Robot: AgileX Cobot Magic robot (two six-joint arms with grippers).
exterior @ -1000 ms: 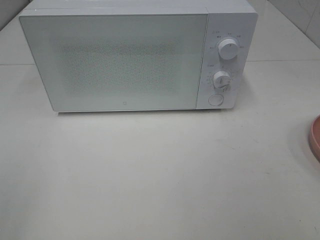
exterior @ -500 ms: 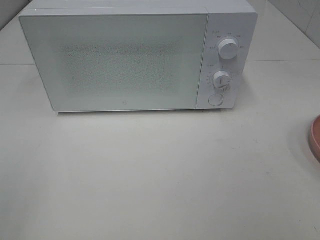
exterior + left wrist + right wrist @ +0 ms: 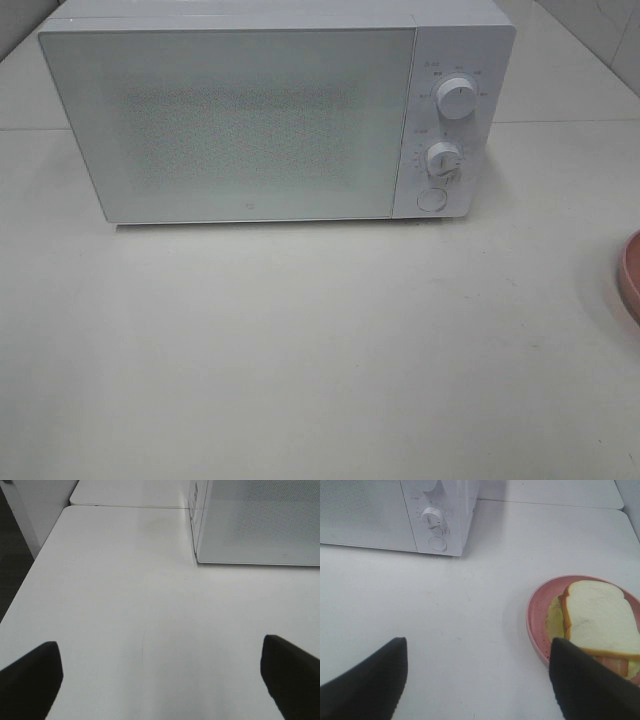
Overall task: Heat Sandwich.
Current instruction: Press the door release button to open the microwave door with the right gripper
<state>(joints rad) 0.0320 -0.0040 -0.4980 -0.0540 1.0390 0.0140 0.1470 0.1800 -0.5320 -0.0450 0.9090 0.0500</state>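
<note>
Hovering over the counter, both pairs spread wide, holding nothing: my left fingers near the front corner of the microwave, my right fingers close to the pink dish. The sandwich lies on that dish, whose rim peeks in at the high frame's right edge. Microwave door shut.

One microwave, one pink dish, one sandwich.

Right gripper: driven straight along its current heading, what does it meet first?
Right gripper probably meets bare table first; the microwave's corner lies farther on, the pink dish with the sandwich off to one side. Depth unclear.
</note>
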